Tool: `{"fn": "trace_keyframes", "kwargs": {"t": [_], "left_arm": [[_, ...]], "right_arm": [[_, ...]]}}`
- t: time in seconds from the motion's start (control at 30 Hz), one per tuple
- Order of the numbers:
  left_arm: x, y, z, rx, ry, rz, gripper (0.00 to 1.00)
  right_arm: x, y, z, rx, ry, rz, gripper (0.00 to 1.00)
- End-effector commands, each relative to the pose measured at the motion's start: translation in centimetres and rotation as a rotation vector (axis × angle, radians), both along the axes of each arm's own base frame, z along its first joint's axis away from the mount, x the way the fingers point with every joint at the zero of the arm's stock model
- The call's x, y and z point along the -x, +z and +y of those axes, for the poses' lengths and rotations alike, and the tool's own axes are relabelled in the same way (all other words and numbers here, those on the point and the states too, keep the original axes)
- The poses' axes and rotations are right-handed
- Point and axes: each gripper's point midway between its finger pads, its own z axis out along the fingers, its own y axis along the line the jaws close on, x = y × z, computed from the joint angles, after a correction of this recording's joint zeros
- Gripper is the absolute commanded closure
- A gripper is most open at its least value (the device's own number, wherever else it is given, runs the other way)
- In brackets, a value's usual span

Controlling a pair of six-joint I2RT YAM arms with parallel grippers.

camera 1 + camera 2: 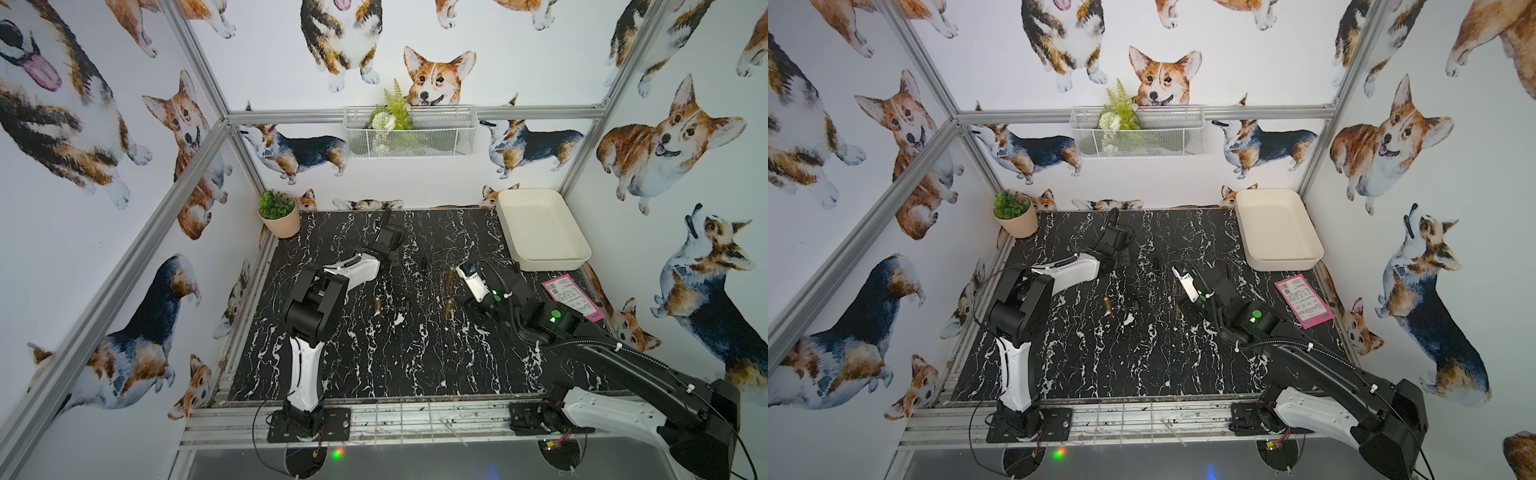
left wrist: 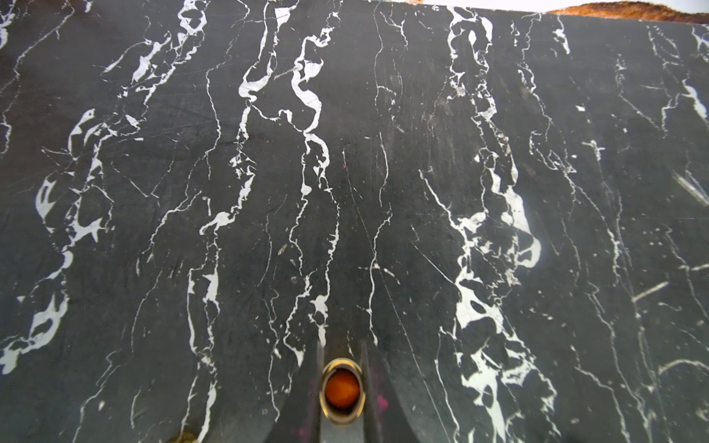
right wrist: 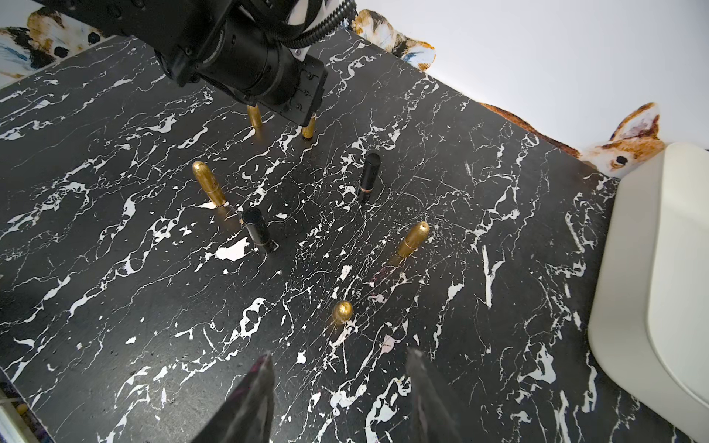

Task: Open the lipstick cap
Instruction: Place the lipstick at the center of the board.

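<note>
Our left pincer [image 2: 341,362] clamps a gold lipstick tube [image 2: 341,389], orange-red inside; our right pincer [image 3: 339,354] hangs half-open, empty, over the black white-veined marble counter [image 3: 460,230].

Black marble table [image 1: 374,365]: gold lipsticks [image 3: 209,188], black lipsticks [image 3: 370,176] standing; cream tray [image 1: 548,262], pink receipt [image 1: 571,297], potted plant [image 1: 279,216].

Light bright, even, prob. from overhead; shadows on the marble tabletop [image 1: 374,353] soft & short. Both top views bow at the edges (frame posts [image 1: 198,62] curve). R wrist view: fingers [image 3: 249,402] blurred near the lens, gold lipsticks [image 3: 209,188] glint, white wall [image 3: 537,57] nearly blown out.
</note>
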Motion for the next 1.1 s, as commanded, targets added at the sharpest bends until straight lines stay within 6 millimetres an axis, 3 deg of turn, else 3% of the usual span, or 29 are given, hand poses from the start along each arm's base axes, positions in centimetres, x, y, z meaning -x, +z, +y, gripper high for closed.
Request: {"fn": "trace_keyframes", "kwargs": {"t": [0.0, 0.27, 0.83, 1.07], "left_arm": [[0.2, 0.3, 0.3, -0.007, 0.015, -0.003, 0.89], [0.4, 0.4, 0.0, -0.008, 0.013, -0.004, 0.79], [0.8, 0.6, 0.1, -0.024, 0.019, -0.014, 0.68], [0.7, 1.4, -0.1, -0.020, 0.017, -0.023, 0.53]], "right_arm": [[-0.2, 0.3, 0.1, -0.005, 0.001, -0.016, 0.42], [-0.2, 0.3, 0.1, -0.004, 0.002, -0.015, 0.42], [-0.4, 0.3, 0.0, 0.001, -0.014, -0.013, 0.42], [-0.3, 0.3, 0.0, 0.000, -0.012, -0.012, 0.42]]}}
